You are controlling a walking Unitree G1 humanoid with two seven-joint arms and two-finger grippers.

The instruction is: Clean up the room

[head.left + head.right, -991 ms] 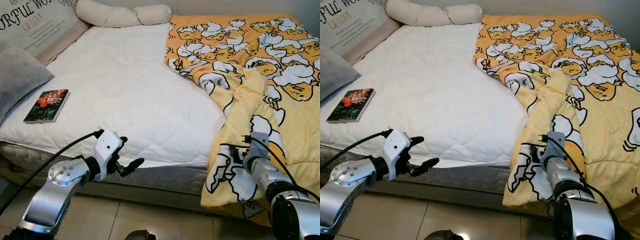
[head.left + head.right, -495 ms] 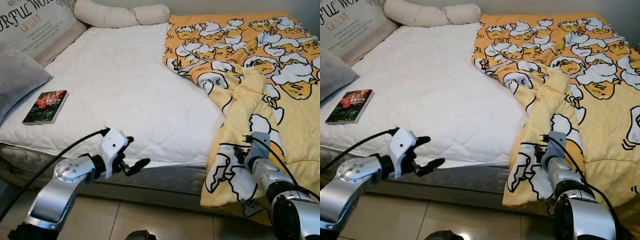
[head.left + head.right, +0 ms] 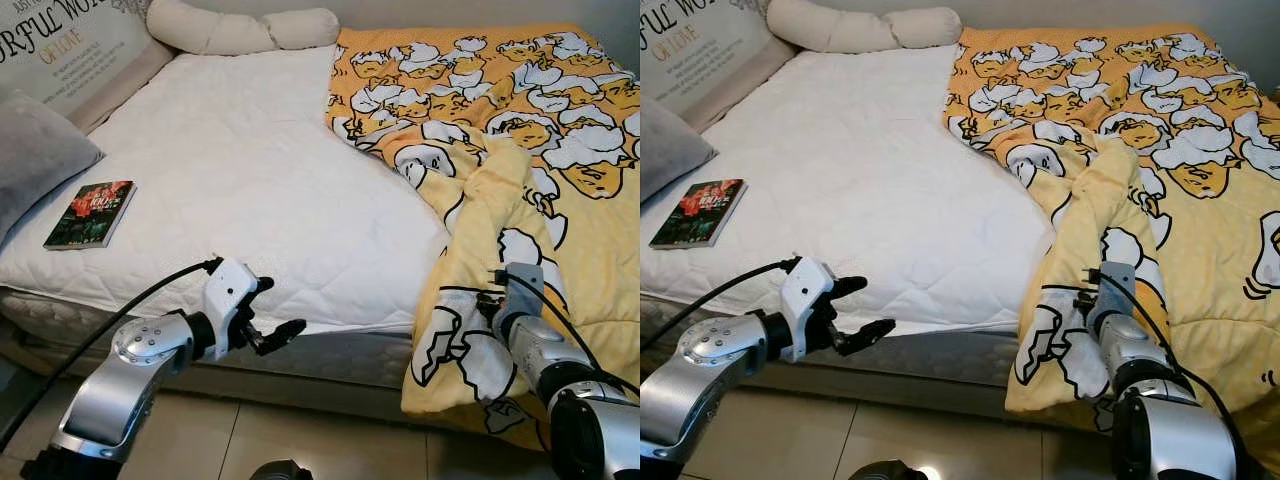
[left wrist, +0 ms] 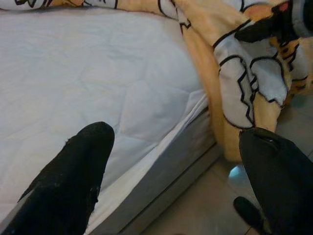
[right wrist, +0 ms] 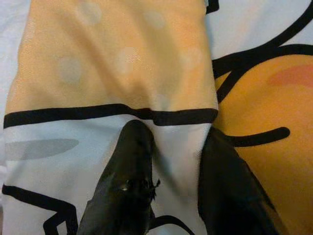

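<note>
Bed-making is my job right now. The yellow blanket [image 3: 520, 130] is bunched on the right half of the bed [image 3: 250, 170], and one fold hangs over the front edge, down toward the floor [image 3: 300, 435].

My right gripper [image 5: 171, 161] is pushed into that hanging fold. Its fingers [image 5: 129, 166] are close together with cloth pinched between them, so I think it has hold of the blanket. My left gripper [image 3: 268, 312] hangs in the air by the front edge of the bed, open wide, with nothing in it.

A book [image 3: 90, 212] lies near the left edge, just beside a grey pillow [image 3: 35, 150].

What could go wrong? The pinch looks small. If I pull fast, the cloth could slip out and drop back. The heavy bunch on top could also drag against my pull. If I drag the blanket far left, it could cover the book or push it off. My left gripper is near the mattress side and could bump it.
</note>
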